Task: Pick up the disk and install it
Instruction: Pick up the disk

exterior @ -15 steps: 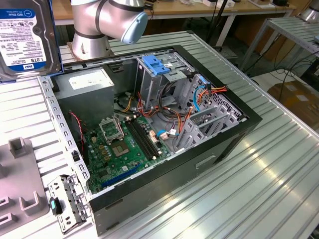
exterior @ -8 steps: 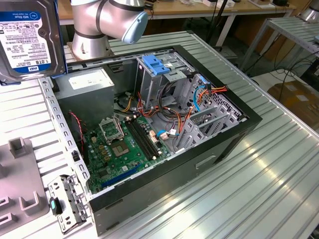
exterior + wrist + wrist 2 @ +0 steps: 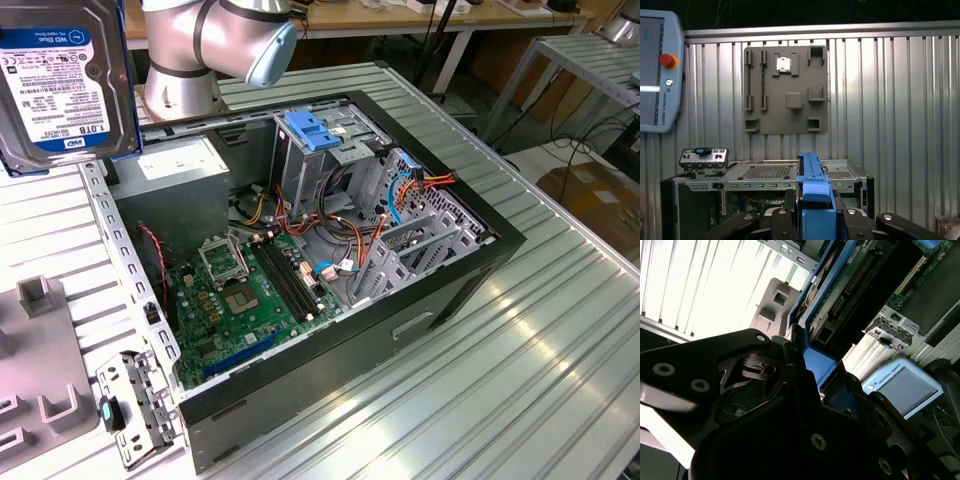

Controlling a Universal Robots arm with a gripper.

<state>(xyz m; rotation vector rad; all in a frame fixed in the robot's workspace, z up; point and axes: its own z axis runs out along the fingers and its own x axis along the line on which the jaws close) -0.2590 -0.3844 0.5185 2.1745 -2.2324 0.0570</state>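
Disk (image 3: pixel 62 85) clamped edgewise in gripper (image 3: pixel 815 214), well clear of open case (image 3: pixel 430 305)

The disk (image 3: pixel 60 85) is a dark metal drive with a white label, a blue band and blue side rails. It stands on edge inside the gripper (image 3: pixel 815 225), clamped from both sides and reaching out beyond the fingertips.

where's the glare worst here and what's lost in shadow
Second wrist view: the ribbed table blows out to white, and the gripper is a near-black silhouette against it. First wrist view: even light on the table, dark gripper flanking the disk. Exterior view: mild table sheen.
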